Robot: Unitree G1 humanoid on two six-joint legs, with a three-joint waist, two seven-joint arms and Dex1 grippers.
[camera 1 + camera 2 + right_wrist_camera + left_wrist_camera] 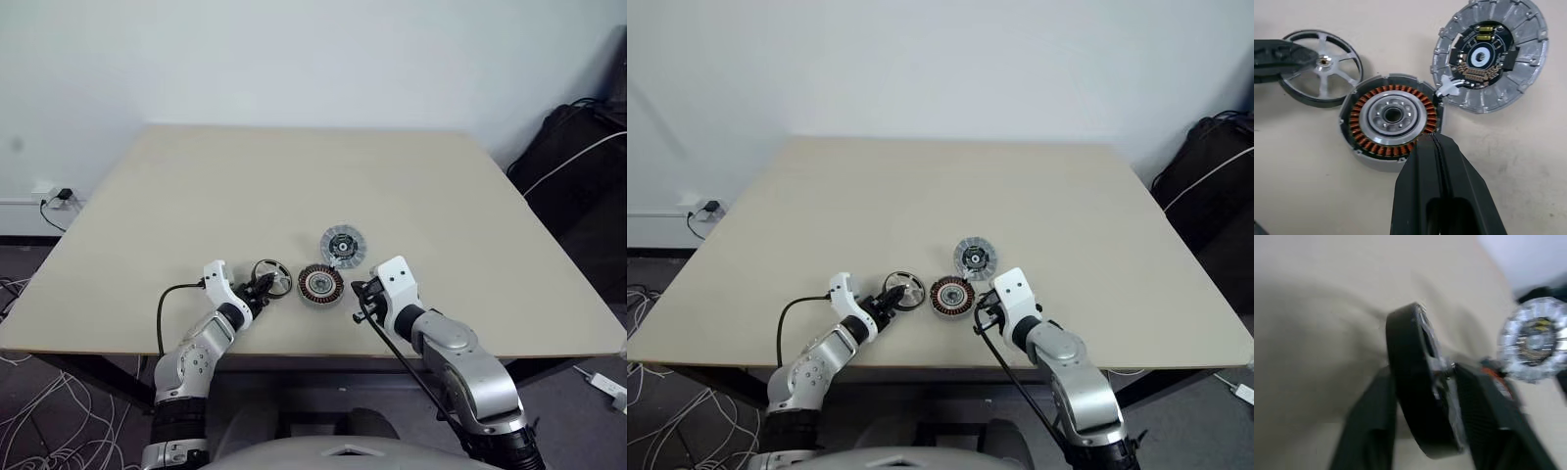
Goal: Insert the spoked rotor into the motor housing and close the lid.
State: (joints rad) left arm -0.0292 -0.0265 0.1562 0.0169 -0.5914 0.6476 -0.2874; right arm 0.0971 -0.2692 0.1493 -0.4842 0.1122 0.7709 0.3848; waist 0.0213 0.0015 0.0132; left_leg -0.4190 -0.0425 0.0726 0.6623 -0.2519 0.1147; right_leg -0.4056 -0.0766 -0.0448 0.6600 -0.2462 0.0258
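While left gripper (1425,382) clamps the spoked rotor (1408,342) — edge-on from its wrist — right gripper (1435,143) is closed.

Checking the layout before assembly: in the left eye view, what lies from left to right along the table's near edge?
The left gripper gripping the spoked rotor → copper-wound motor housing → right gripper. The silver lid sits farther back, overlapping the last two, so it is left unplaced.
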